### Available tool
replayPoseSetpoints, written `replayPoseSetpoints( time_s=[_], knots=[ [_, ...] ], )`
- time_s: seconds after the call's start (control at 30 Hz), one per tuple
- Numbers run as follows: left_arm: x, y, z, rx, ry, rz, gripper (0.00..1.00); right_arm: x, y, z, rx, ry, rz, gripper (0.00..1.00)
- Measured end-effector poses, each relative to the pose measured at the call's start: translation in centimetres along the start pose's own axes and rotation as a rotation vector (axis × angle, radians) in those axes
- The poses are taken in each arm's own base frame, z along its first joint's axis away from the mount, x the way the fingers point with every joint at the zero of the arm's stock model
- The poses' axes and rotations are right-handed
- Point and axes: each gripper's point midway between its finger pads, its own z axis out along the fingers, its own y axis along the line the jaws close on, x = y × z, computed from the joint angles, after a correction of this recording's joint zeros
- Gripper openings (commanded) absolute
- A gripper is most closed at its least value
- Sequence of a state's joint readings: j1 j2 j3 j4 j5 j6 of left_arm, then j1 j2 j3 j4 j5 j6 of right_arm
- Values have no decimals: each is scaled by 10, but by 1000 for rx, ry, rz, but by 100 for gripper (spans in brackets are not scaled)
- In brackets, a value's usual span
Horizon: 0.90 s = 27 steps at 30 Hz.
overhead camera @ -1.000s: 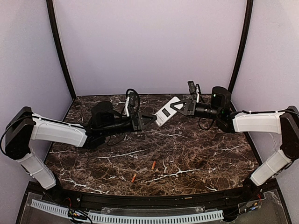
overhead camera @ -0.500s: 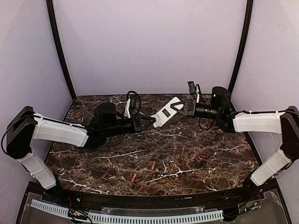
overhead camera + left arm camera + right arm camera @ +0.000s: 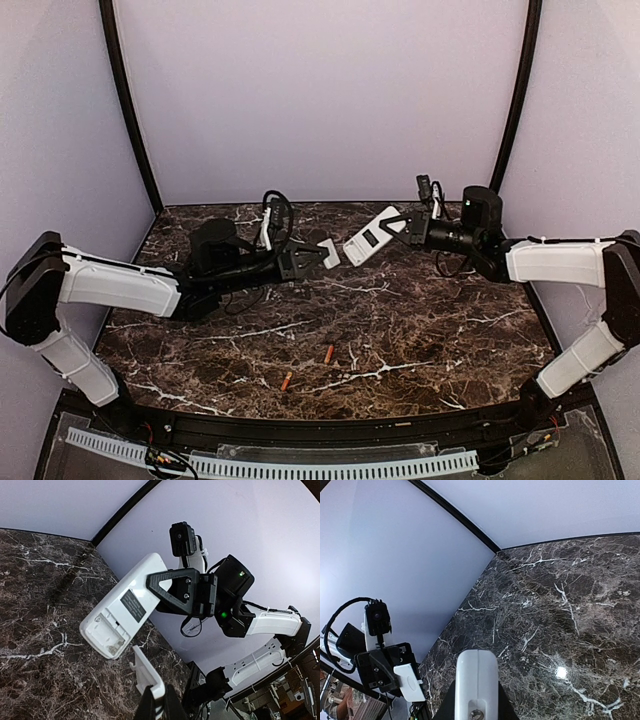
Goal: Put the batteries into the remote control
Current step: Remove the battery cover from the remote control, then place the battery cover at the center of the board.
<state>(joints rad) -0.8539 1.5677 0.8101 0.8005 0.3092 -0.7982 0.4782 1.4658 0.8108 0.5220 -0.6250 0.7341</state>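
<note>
My right gripper [image 3: 405,225] is shut on the white remote control [image 3: 368,237] and holds it tilted above the table. The remote's back faces the left wrist camera, with its battery compartment [image 3: 107,633] uncovered and nothing in it. My left gripper [image 3: 312,256] is shut on the small white cover plate [image 3: 329,253], just apart from the remote's lower end. In the left wrist view the cover plate [image 3: 147,674] sticks up from my left gripper [image 3: 159,688]. The two orange batteries [image 3: 328,353] [image 3: 286,381] lie on the marble near the front.
The dark marble table [image 3: 450,320] is walled in by pale purple panels with black corner posts [image 3: 130,110]. In the right wrist view the remote's rounded end [image 3: 476,672] sits between my fingers, and the left gripper with the cover plate [image 3: 410,682] shows at the lower left.
My left gripper closed on the cover plate at the remote's lower end, and the plate is now off the remote. The right arm drew the remote slightly to the right.
</note>
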Motion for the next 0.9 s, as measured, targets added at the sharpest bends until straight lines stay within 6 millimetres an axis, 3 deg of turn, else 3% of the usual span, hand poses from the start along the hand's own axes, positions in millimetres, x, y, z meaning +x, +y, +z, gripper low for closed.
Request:
replayPoseSetpoints(
  time_s=[0.13,0.3,0.57,0.9],
  knots=[
    [-9,4,-16,-3,-24,-13,1,-7,-8,-14,28,-28,5,0],
    [-7,46,-31,-61,-20,-102,2,-14,-7,-27,31,-53,-10,0],
    [49,105,-32,-127,100,-275,3,3,-8,-29,10,-6,2,0],
    [80,135,-30,-159,170,-358,4,9,10,-35,-58,28,-15,0]
  ],
)
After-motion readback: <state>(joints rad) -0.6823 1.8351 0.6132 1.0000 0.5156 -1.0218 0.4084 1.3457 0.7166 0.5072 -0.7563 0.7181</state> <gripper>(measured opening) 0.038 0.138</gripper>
